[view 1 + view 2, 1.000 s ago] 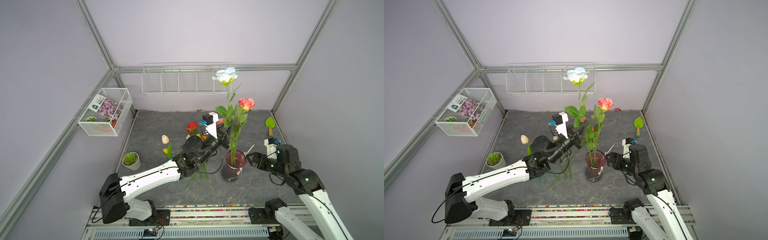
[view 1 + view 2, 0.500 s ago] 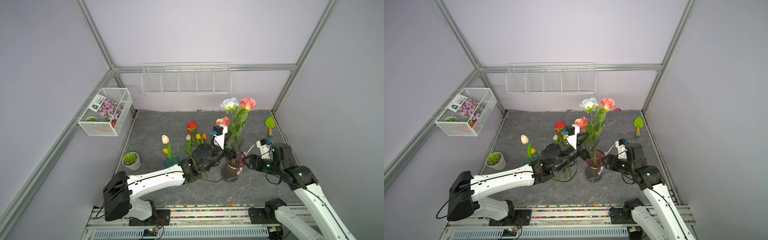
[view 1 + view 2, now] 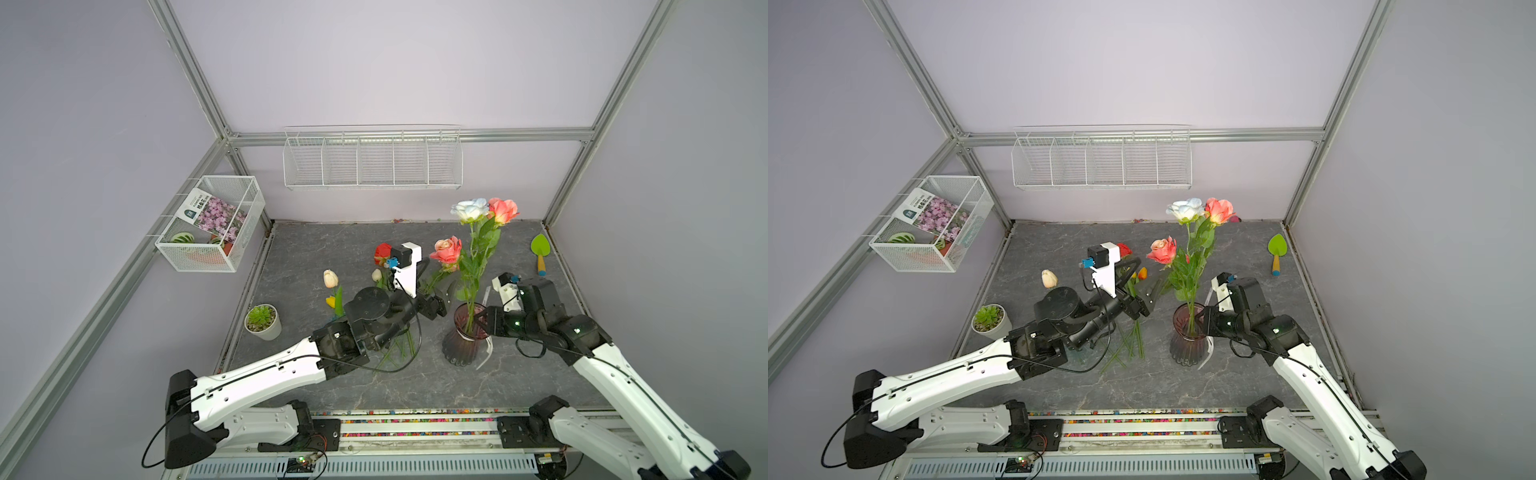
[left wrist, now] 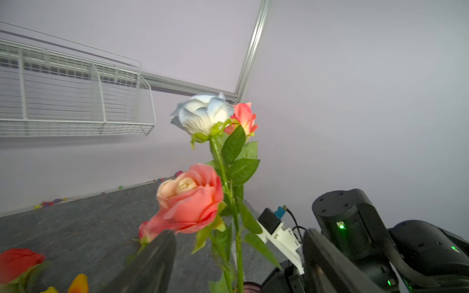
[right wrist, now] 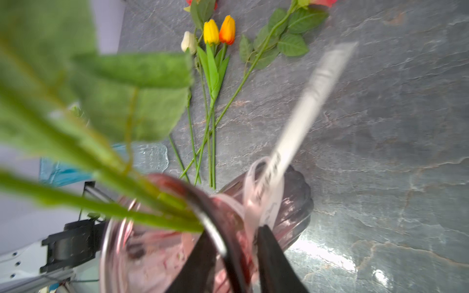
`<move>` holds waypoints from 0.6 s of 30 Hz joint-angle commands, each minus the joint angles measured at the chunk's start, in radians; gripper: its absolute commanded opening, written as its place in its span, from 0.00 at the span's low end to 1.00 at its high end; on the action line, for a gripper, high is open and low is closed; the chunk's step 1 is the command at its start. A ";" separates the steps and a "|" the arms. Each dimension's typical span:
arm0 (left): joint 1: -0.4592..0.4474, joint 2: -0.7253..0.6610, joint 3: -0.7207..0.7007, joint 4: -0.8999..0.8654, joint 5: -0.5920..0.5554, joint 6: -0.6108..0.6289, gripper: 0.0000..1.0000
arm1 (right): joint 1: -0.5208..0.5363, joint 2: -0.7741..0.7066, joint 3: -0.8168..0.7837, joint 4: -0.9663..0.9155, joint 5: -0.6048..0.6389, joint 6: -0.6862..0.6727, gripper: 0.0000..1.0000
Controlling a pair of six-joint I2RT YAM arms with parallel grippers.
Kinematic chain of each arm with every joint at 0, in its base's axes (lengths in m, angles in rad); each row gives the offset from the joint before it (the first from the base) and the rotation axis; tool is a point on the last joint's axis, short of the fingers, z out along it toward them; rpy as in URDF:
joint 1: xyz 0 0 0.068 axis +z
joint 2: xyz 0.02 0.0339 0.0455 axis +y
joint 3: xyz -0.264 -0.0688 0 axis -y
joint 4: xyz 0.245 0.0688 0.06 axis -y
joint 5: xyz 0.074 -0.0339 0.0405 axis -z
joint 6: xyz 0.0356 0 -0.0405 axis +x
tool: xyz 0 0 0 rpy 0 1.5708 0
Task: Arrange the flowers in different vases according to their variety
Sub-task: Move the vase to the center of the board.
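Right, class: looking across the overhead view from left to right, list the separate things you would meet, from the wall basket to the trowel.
In a top view: white wire basket → potted succulent → cream tulip → red rose → maroon vase → green trowel.

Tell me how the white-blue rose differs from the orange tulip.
The ruffled white-blue rose has an open, layered head; the smooth orange tulip is a closed egg shape. The rose stands in the dark maroon ribbed glass vase; the tulip lies flat on the grey stone-look table. Both have long green stems.
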State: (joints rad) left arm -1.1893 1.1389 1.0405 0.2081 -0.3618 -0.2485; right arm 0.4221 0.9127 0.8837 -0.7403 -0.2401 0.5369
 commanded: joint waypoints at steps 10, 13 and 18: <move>0.112 -0.081 -0.110 -0.114 -0.082 -0.075 0.83 | 0.022 0.072 0.101 -0.066 0.248 -0.017 0.00; 0.127 -0.080 -0.119 -0.126 -0.095 -0.081 0.83 | 0.022 0.112 0.146 -0.089 0.296 -0.034 0.00; 0.147 -0.019 -0.062 -0.222 -0.107 -0.102 0.84 | 0.006 0.172 0.211 -0.117 0.363 -0.051 0.00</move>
State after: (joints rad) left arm -1.0538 1.0878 0.9382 0.0601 -0.4526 -0.3260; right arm 0.4427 1.0683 1.0607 -0.8455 0.0036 0.5323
